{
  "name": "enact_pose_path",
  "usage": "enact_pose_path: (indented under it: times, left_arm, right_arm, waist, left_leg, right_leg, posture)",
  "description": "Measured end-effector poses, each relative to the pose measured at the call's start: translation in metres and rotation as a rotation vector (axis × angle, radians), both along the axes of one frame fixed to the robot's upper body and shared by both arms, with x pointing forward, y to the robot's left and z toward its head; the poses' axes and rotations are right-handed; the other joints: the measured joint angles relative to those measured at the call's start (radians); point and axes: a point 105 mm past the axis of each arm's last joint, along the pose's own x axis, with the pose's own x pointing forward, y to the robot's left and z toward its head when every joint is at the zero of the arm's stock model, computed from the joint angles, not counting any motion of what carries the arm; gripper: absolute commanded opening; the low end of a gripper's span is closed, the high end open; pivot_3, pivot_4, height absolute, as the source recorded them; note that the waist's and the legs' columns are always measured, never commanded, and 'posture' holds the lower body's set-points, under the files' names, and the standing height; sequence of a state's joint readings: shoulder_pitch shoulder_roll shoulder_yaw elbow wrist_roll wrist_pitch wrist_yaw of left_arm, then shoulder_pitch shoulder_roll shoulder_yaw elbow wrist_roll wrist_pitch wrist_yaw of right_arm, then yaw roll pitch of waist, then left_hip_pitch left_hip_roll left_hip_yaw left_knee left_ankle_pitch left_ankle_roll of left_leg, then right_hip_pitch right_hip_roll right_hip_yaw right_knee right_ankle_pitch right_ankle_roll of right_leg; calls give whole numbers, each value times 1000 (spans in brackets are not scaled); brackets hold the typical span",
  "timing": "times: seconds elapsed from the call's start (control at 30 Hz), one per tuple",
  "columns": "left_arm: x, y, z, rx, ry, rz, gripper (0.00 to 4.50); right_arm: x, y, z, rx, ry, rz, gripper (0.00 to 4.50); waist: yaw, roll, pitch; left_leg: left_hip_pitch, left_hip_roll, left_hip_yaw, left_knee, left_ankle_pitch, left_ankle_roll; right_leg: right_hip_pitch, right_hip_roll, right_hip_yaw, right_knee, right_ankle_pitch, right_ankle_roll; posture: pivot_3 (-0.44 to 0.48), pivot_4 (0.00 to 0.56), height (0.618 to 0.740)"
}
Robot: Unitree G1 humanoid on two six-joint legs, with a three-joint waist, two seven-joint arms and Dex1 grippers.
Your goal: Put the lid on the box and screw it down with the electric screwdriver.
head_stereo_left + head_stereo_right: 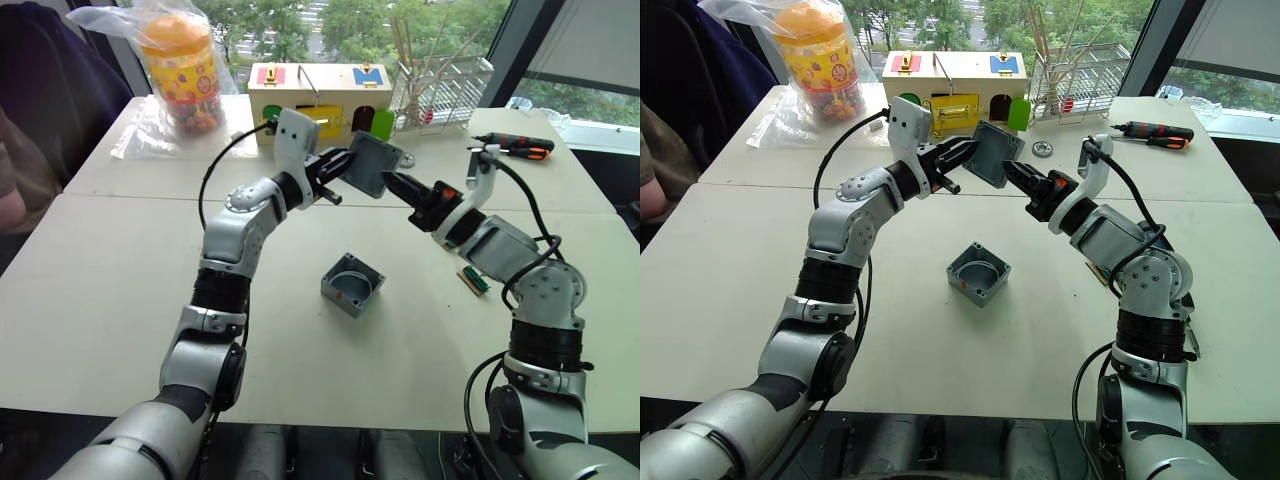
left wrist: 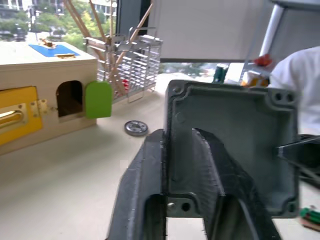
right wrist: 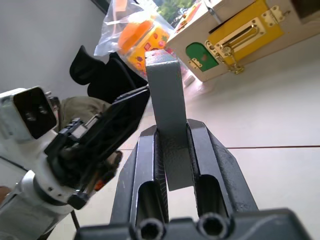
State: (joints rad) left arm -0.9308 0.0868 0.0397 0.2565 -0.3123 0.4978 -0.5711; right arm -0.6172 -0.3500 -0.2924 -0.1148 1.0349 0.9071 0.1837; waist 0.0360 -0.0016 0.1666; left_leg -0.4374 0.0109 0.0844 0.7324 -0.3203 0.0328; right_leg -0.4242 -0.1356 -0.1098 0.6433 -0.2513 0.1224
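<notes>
Holding the lid (image 1: 372, 163) up in the air with my right arm, I have my left claw (image 1: 343, 168) empty, off the lid, and my right claw (image 1: 392, 184) clamped on one edge, its fingers (image 3: 207, 150) pinching the plate on both faces. Below, the box (image 1: 352, 285) sits open on the desk (image 1: 120, 290), well apart from the lid. Farther back on the desk stands a wooden box with coloured doors (image 1: 320, 100).

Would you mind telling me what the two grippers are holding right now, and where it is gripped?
Only the right gripper holds the lid in the air behind the open box: it clamps one edge, and the left gripper is empty.
</notes>
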Motion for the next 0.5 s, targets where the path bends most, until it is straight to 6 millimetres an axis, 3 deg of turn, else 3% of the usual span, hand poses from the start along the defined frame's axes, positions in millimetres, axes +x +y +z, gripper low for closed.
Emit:
enact_pose_path:
  times: [0.17,0.3,0.4,0.5]
  left_arm:
    - [-6,14,13,-94,44,-67,4441]
    - [-14,42,25,-142,92,-118,4441]
    - [-19,70,35,-184,133,-109,4441]
    - [-23,85,36,-232,185,-114,3121]
  right_arm:
    - [0,2,0,5,-2,8,75]
    - [1,3,9,-80,-95,-66,75]
    - [-2,-10,28,-272,-284,-209,75]
    - [-20,-8,22,-708,-564,-244,75]
  waist:
    - [-11,0,0]
    - [-30,1,0]
    - [-31,1,0]
    - [-25,0,0]
  left_leg:
    - [0,0,-2,0,0,0]
    - [0,0,-3,-2,0,0]
    - [0,1,-4,-3,0,-1]
    - [0,0,-4,-2,0,-1]
  right_leg:
    - [0,0,0,0,0,0]
    - [-1,0,1,0,0,0]
    - [-2,0,1,0,0,0]
    - [-1,-1,1,-1,0,0]
  posture:
    - [0,150,706]
    - [0,150,706]
    - [0,150,706]
    - [0,150,706]
